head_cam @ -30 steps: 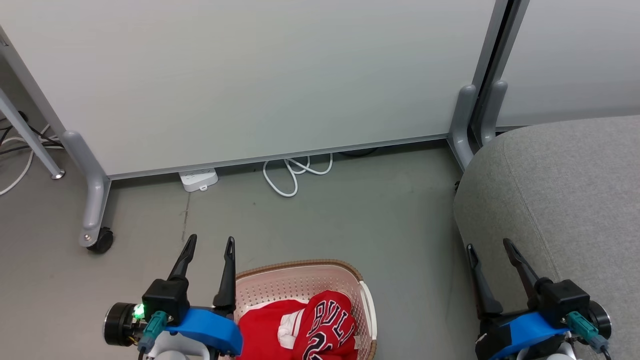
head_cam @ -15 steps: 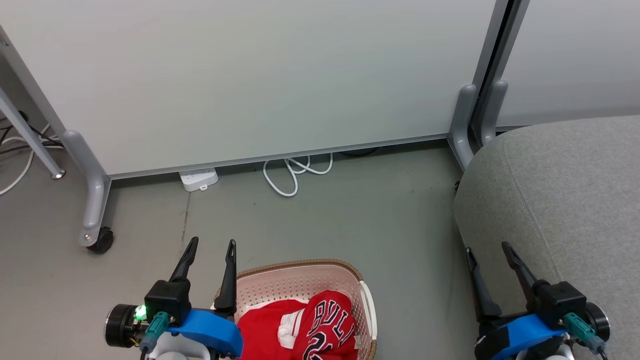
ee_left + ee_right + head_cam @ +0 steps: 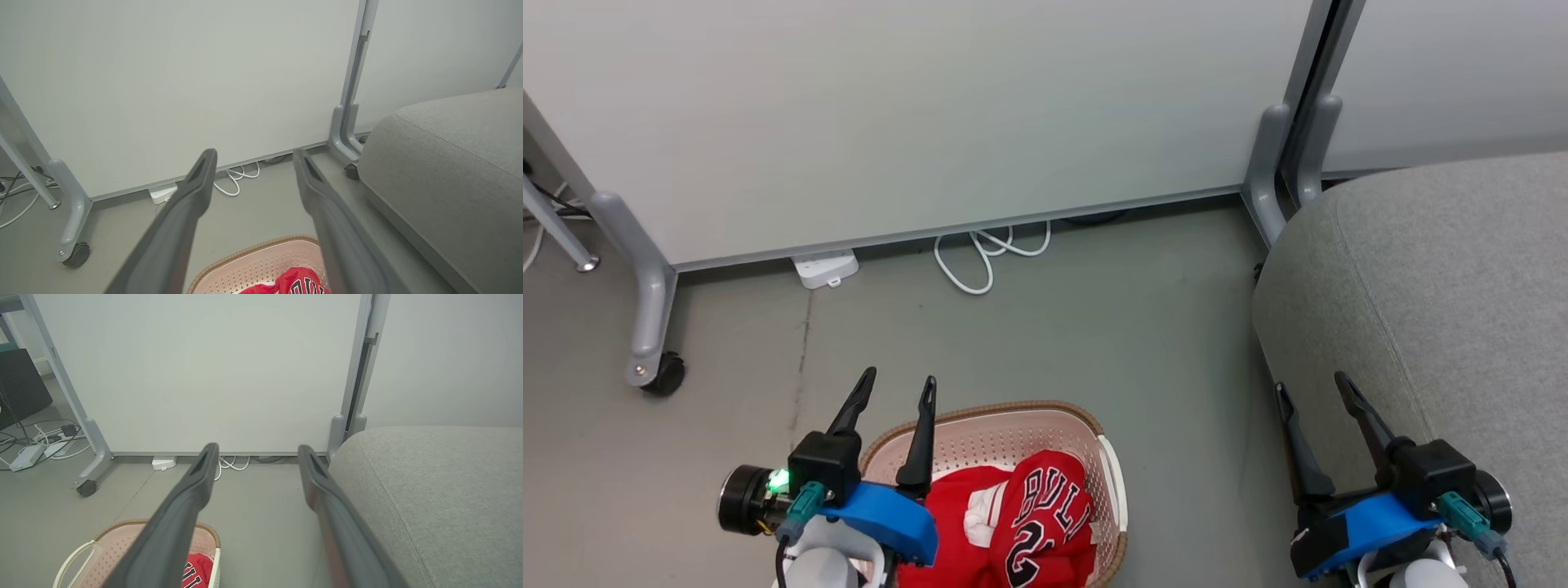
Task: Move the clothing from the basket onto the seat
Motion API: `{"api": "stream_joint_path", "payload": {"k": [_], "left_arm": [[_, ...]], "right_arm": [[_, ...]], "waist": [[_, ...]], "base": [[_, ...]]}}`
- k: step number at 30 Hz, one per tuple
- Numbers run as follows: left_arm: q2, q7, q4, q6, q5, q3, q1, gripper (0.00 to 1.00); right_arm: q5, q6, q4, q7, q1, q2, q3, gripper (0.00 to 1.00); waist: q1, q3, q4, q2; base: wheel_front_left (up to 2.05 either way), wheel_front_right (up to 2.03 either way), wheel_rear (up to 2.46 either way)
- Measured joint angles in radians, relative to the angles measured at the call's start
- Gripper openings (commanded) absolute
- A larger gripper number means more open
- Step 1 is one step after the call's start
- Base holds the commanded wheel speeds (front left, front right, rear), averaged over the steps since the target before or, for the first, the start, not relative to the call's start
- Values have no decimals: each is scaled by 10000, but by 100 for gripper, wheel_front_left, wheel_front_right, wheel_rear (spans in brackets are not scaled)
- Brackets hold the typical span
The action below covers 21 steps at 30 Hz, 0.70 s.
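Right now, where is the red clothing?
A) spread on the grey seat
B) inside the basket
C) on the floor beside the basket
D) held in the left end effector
B: the red clothing lies inside the basket, and the left end effector is open and holds nothing.

Red clothing (image 3: 1045, 527) in the basket (image 3: 1001, 408) is showing black, white-edged letters reading "BULL", curving across a fold. Below them a large "2" is showing in the same style. Fragments of lettering in the wrist views are coming out too cropped to read.
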<state>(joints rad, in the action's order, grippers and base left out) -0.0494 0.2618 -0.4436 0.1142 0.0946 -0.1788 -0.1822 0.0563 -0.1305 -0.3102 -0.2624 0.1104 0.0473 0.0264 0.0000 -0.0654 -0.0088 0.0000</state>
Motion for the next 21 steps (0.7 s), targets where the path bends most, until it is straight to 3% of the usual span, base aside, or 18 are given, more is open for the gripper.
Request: {"api": "stream_joint_path", "payload": {"k": [11,21], "left_arm": [[-391,2,-1941,117,-255,-1126,-1844,100],[-928,0,-4263,157,203,-2949,-3423,100]], "right_arm": [[-115,0,314,-2,1293,8,445,100],[-125,0,660,-2,2317,15,642,100]], "waist": [[1,-1822,-817,0],[2,-3705,-1545,0]], "base": [[0,0,0],[0,0,0]]}}
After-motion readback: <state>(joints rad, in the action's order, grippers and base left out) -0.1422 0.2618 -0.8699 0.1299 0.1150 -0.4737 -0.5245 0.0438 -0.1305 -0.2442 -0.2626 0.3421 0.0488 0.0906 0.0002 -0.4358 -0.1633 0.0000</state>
